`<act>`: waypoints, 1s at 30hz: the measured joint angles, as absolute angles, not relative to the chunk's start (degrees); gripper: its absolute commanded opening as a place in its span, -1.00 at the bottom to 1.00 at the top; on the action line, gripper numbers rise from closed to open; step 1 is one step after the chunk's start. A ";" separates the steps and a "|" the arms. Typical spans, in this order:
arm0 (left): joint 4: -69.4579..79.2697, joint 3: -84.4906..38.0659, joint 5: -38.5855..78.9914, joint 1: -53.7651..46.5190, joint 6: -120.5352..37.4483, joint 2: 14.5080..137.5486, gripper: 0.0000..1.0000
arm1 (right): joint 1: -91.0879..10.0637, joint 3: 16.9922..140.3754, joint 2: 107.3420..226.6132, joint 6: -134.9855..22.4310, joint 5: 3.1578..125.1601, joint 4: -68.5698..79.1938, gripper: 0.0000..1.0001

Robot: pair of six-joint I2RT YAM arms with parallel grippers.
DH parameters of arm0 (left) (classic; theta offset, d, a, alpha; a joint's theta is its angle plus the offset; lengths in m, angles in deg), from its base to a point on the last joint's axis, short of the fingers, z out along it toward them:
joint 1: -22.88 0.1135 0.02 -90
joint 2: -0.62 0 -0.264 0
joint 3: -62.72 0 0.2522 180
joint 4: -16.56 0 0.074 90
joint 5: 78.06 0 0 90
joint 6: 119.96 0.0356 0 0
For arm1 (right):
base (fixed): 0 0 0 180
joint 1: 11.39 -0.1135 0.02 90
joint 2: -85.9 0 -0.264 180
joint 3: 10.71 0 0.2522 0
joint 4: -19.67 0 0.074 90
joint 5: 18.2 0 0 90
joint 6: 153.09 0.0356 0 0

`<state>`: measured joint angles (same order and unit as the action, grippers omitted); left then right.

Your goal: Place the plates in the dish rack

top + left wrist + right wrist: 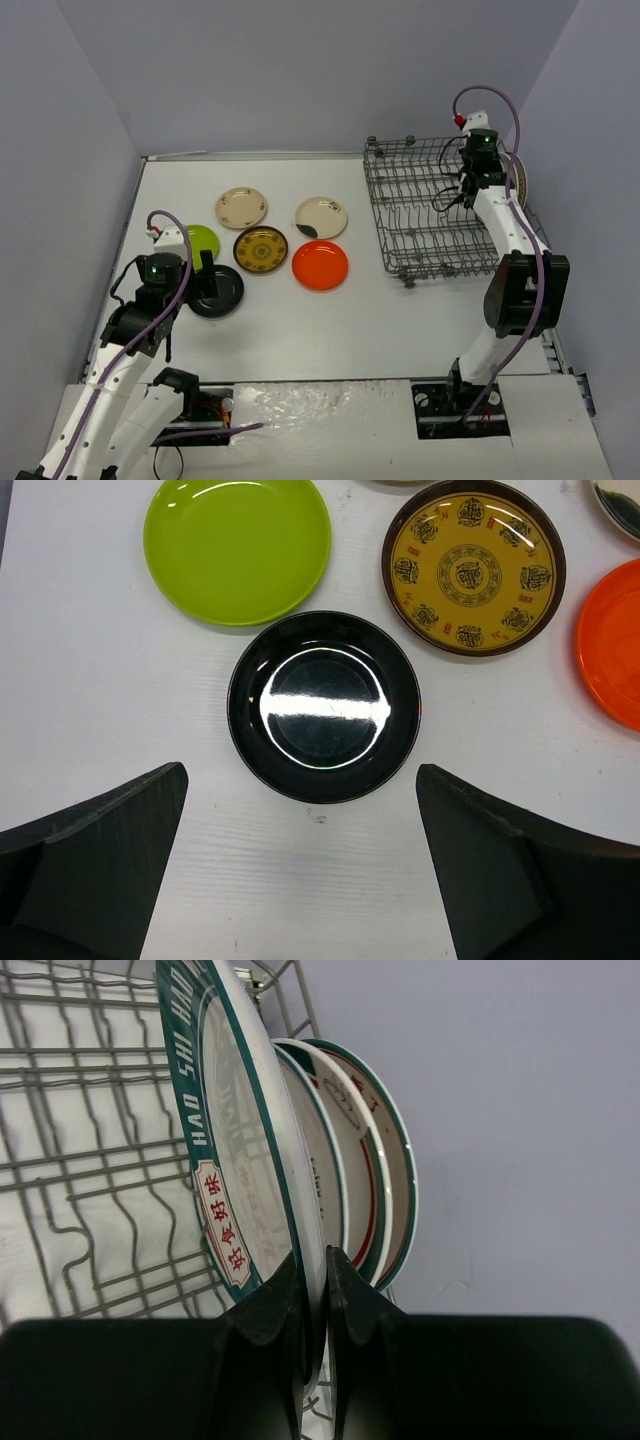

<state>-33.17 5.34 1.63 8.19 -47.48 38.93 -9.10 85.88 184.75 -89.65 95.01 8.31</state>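
Observation:
My right gripper (314, 1260) is shut on the rim of a large white plate with a green lettered rim (240, 1150). It holds the plate upright in the grey wire dish rack (90, 1150), next to three more large green-rimmed plates (392, 1160). In the top view this gripper (468, 188) is over the rack's (420, 215) right end. My left gripper (300, 780) is open and empty, just near of a black plate (324, 706). On the table lie lime-green (237, 546), brown-and-yellow (473, 566) and orange (612, 645) plates.
Two cream plates (241, 207) (321, 217) lie further back on the white table. Grey walls enclose the table on the left, back and right. The rack stands close to the right wall.

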 measured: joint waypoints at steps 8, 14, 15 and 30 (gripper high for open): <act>-32.91 5.34 1.37 9.40 -46.95 38.80 0.94 | -6.20 85.88 185.71 -89.21 94.47 9.85 -1.00; -32.88 5.34 1.42 10.24 -46.83 39.15 0.94 | -5.67 85.88 187.49 -87.56 91.25 9.99 -1.00; -32.88 5.34 1.44 10.29 -46.83 39.16 0.94 | -5.67 85.88 187.71 -87.29 90.76 10.00 -1.00; -32.86 5.34 1.86 10.54 -46.70 39.83 0.94 | -5.15 83.59 187.91 -83.70 88.23 10.66 -1.00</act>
<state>-32.86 5.34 1.86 10.54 -46.70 39.83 -5.15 83.59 187.91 -83.70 88.23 10.66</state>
